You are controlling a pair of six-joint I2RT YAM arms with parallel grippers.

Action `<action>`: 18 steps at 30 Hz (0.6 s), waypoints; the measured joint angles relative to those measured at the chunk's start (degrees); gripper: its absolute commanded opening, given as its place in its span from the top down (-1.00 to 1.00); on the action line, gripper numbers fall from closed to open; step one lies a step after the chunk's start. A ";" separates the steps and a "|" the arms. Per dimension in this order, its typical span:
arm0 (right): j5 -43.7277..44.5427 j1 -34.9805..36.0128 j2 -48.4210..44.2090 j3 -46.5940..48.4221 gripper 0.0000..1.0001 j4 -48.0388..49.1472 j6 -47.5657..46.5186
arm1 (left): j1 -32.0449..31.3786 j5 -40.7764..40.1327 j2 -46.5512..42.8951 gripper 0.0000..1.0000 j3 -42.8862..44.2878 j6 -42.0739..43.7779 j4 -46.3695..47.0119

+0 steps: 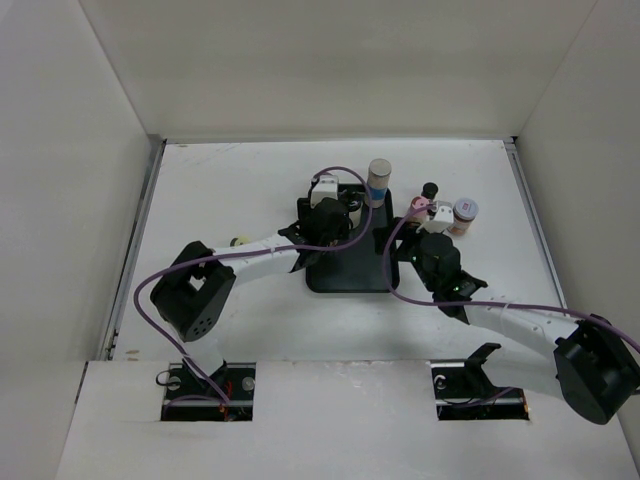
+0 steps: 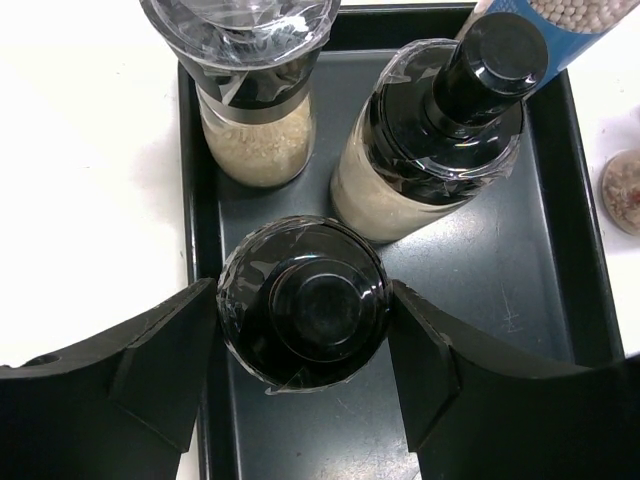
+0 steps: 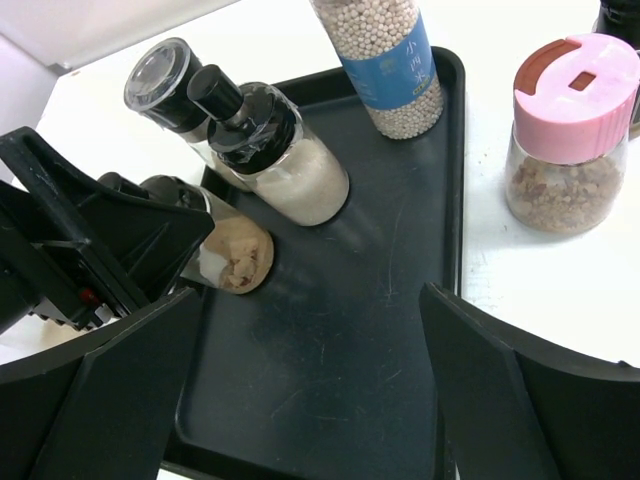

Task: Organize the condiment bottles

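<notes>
- The left gripper (image 2: 302, 308) is opening around a black-capped jar (image 2: 300, 285), at the near end of the black tray (image 2: 500, 290).
- Behind it on the tray stand a clear-topped grinder (image 2: 255, 95) and a black-knobbed shaker (image 2: 440, 135), side by side.
- A blue-labelled bottle (image 3: 385, 60) of white beads stands at the tray's far corner.
- The right gripper (image 3: 310, 300) has its fingers spread wide, holding nothing, above the tray.
- A pink-capped jar (image 3: 570, 135) is on the table, just beside the tray.
</notes>
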 measured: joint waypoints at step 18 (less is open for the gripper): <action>0.98 -2.21 -0.59 0.92 0.59 -2.43 0.68 | -1.05 -0.35 -22.27 -0.89 -13.40 0.85 10.71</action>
